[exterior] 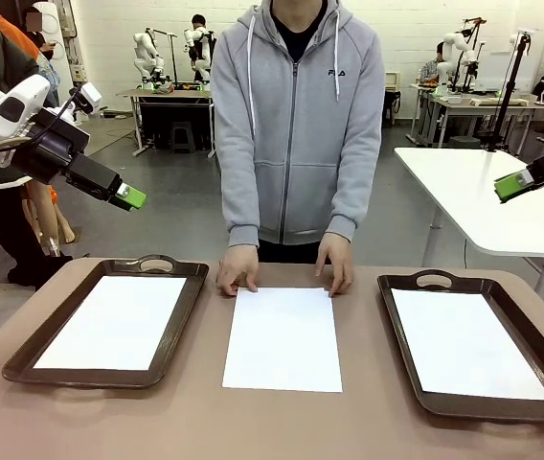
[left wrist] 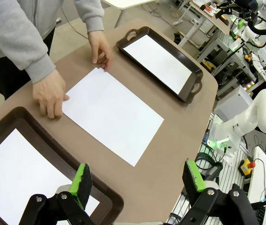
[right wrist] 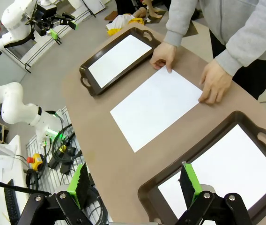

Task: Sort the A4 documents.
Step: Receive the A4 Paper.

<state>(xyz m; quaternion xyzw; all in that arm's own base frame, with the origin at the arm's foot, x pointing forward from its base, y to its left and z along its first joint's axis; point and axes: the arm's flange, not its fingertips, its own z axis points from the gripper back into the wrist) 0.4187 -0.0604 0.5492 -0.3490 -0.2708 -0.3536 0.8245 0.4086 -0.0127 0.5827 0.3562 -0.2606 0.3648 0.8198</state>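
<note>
A4 documents (exterior: pixel 283 337) lay three across: one on the bare table (exterior: pixel 368 422) at centre, its far corners pinned under the person's hands (exterior: pixel 238 268), and one inside each brown tray (exterior: pixel 23 364). Up above, the left gripper (left wrist: pixel 137 178) and right gripper (right wrist: pixel 135 183) hung empty, fingers spread wide.

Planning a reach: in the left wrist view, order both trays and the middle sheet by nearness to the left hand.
Left hand outward:
1. Dark brown handled tray, close below.
2. White paper sheet, table middle.
3. Second dark brown tray, far end.
</note>
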